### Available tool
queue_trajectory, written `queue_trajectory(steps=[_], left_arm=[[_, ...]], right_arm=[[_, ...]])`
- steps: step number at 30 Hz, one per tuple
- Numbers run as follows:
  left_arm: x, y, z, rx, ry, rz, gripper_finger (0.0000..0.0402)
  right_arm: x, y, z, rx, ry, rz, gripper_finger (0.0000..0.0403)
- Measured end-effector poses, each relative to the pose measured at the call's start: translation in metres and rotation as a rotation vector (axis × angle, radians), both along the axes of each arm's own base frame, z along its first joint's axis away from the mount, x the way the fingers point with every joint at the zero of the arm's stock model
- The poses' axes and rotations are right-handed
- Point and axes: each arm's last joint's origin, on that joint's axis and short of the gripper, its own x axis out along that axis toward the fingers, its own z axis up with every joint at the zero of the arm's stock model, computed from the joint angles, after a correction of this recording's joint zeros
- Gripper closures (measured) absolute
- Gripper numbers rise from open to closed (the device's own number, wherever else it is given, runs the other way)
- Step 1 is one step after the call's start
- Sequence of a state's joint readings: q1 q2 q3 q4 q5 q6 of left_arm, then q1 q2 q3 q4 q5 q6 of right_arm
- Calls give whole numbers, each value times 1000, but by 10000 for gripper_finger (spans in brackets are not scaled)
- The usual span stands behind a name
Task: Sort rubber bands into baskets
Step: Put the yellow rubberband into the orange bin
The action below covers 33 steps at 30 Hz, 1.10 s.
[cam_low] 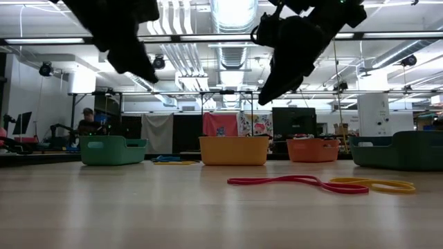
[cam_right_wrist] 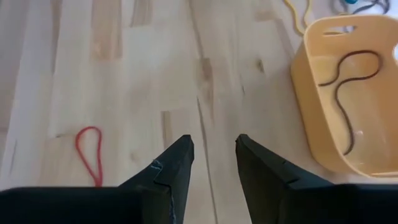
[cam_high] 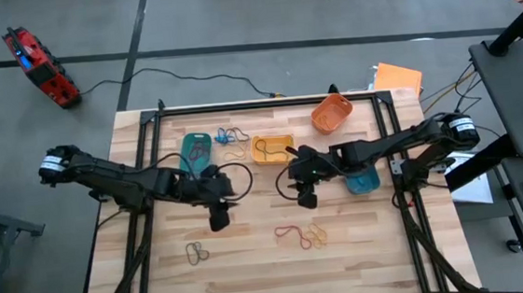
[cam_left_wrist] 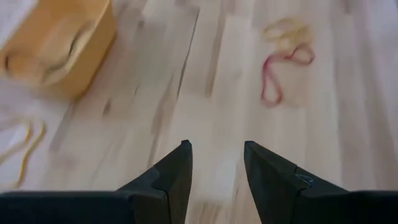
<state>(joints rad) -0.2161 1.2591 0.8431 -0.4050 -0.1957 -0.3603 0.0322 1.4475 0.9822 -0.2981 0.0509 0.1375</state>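
Observation:
Four baskets stand on the wooden table: teal-green point(cam_high: 196, 150), yellow point(cam_high: 271, 149), orange point(cam_high: 331, 114) and blue point(cam_high: 361, 178). A dark band point(cam_right_wrist: 348, 93) lies in the yellow basket point(cam_right_wrist: 348, 106). A red band point(cam_high: 291, 230) and yellow bands point(cam_high: 317, 236) lie flat on the table nearer the front, and dark bands point(cam_high: 196, 255) lie at front left. Blue and tan bands point(cam_high: 231, 139) lie between the teal-green and yellow baskets. My left gripper point(cam_high: 218, 215) and my right gripper point(cam_high: 307, 197) hang above the table's middle, both open point(cam_left_wrist: 217, 152) point(cam_right_wrist: 214, 146) and empty.
Black cables loop off both arms over the table's middle point(cam_high: 241, 178). The table's frame rails point(cam_high: 267, 102) run along the far edge and down both sides. An orange sheet point(cam_high: 396, 78) lies at the far right corner. Bare wood lies along the front edge point(cam_high: 281, 281).

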Motion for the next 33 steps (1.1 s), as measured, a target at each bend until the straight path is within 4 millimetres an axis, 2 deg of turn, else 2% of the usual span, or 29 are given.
queue_trajectory(steps=[6,10,14,19,23,28,33], left_arm=[[5,-1,4,57,-74,-62,272],[5,2,5,162,-80,-17,272],[5,6,6,292,-77,24,272],[5,14,4,352,-43,2,272],[6,28,4,375,-26,35,272],[6,55,3,429,26,64,281],[4,88,1,325,36,-11,295]], right_arm=[[-6,19,-10,9,31,55,296],[-11,31,-17,34,56,61,303],[-14,38,-19,57,67,51,311],[-15,44,-20,70,70,53,323],[-15,45,-20,70,70,57,332],[-15,45,-20,59,70,68,340],[-18,44,-12,29,39,66,347]])
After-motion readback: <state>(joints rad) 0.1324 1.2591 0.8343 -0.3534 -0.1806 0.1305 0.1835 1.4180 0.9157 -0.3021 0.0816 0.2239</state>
